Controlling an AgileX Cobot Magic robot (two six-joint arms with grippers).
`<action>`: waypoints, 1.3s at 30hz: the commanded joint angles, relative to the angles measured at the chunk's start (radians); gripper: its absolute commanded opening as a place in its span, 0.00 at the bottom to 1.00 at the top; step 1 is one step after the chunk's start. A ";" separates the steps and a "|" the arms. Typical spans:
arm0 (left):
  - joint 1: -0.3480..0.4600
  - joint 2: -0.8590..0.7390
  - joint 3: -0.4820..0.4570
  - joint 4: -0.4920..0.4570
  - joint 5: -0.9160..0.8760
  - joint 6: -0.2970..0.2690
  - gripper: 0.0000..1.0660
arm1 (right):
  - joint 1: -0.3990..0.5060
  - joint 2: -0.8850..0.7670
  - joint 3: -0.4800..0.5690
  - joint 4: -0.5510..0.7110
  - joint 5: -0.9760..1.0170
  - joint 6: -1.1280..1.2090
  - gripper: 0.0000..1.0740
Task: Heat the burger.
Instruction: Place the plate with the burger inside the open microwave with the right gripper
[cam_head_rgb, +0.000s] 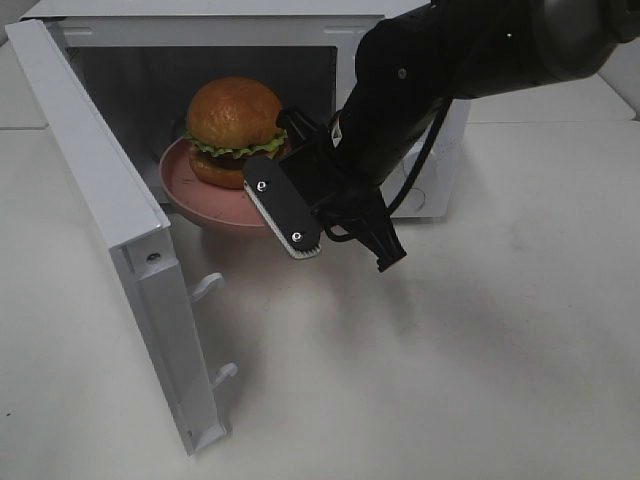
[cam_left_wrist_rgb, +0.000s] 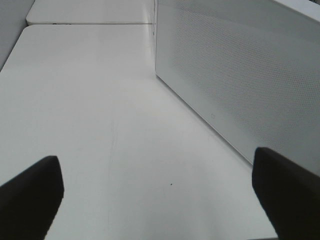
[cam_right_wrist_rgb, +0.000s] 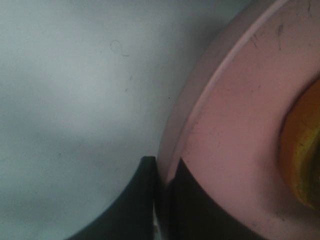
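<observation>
- Eyes on the right tool (cam_right_wrist_rgb: 165, 169) first: we see its two dark fingers (cam_right_wrist_rgb: 135, 200) pressed right together on the rim of the pink plate (cam_head_rgb: 185, 190), one on each face of the rim, a firm pinch on the edge.
- On that plate stands the burger (cam_head_rgb: 235, 118), upright and centred, with the glossy bun on top and green lettuce frilling out beneath it.
- From the right wrist we catch the burger's orange edge off to one side of the fingertips. A band of bare pink plate lies between them, so the tool has hold of the plate and not the burger.
- From the high camera the black body of the right tool crowds in on the burger's right side. Whether it brushes the bun we cannot tell.
- Plate and burger sit at the mouth of the white microwave (cam_head_rgb: 200, 30), with the back half inside the dark cavity and the front edge poking out over the counter (cam_head_rgb: 450, 350). We cannot tell whether the plate rests on the cavity floor.
- The microwave's door (cam_head_rgb: 100, 170) stands swung wide on the left of the high view.
- Over to the left tool (cam_left_wrist_rgb: 160, 200): its fingers are spread far apart with nothing between them. Only counter lies below, and a white perforated wall of the microwave runs close alongside.
</observation>
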 joint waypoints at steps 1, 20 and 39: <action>-0.005 -0.024 0.005 -0.008 -0.017 0.000 0.91 | -0.009 -0.001 -0.038 -0.028 -0.041 0.046 0.00; -0.005 -0.024 0.005 -0.008 -0.017 0.000 0.91 | -0.009 0.164 -0.281 -0.067 0.037 0.111 0.00; -0.005 -0.024 0.005 -0.008 -0.017 0.000 0.91 | -0.009 0.344 -0.570 -0.132 0.112 0.144 0.02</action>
